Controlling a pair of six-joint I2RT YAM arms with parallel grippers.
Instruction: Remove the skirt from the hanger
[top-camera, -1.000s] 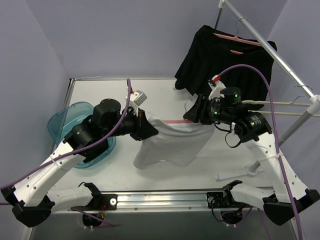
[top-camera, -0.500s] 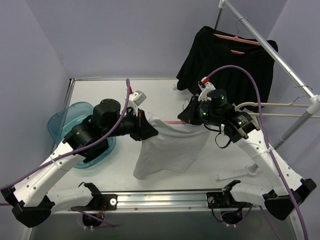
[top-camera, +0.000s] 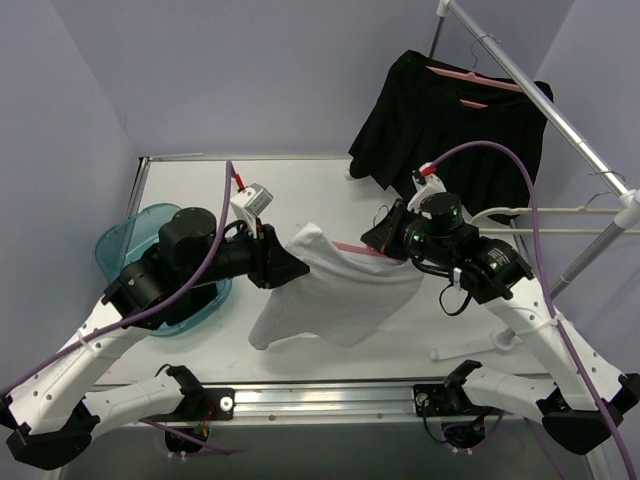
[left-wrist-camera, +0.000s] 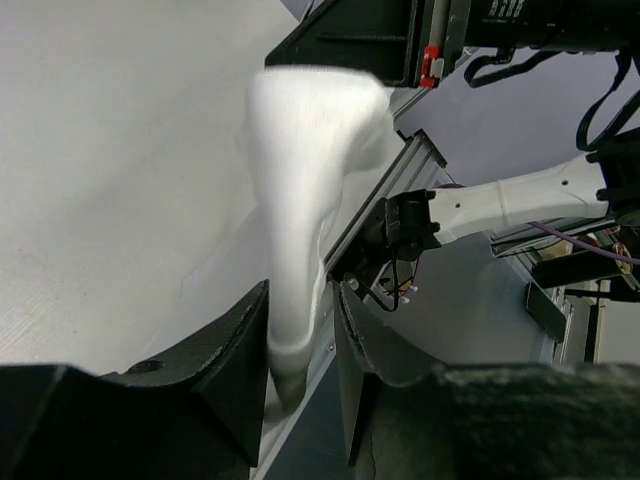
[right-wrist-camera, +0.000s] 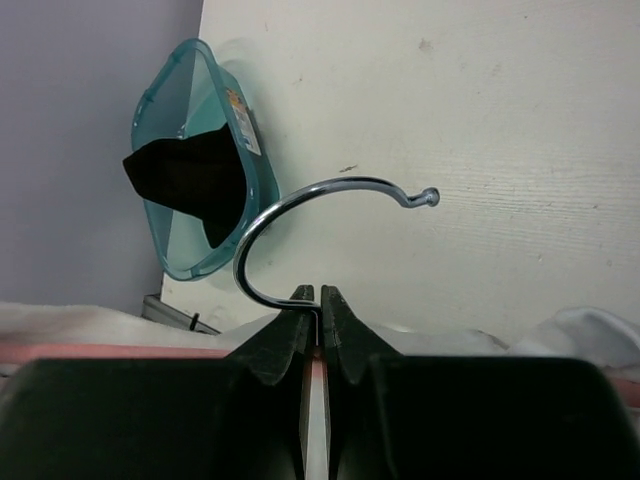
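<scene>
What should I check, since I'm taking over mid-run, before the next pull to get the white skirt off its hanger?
1. Right gripper shut on the neck of the hanger hook: ok.
2. White skirt between the jaws of the left gripper: ok.
3. Left jaws clamped firmly on the fabric: not ok, they are opening.
4. Skirt free of the pink hanger bar: not ok, it hangs from the bar.
5. Skirt apart from the hanging black garment: ok.

Soft, even light, faint shadows; the white skirt (left-wrist-camera: 300, 200) is overexposed and blurred in the left wrist view.
</scene>
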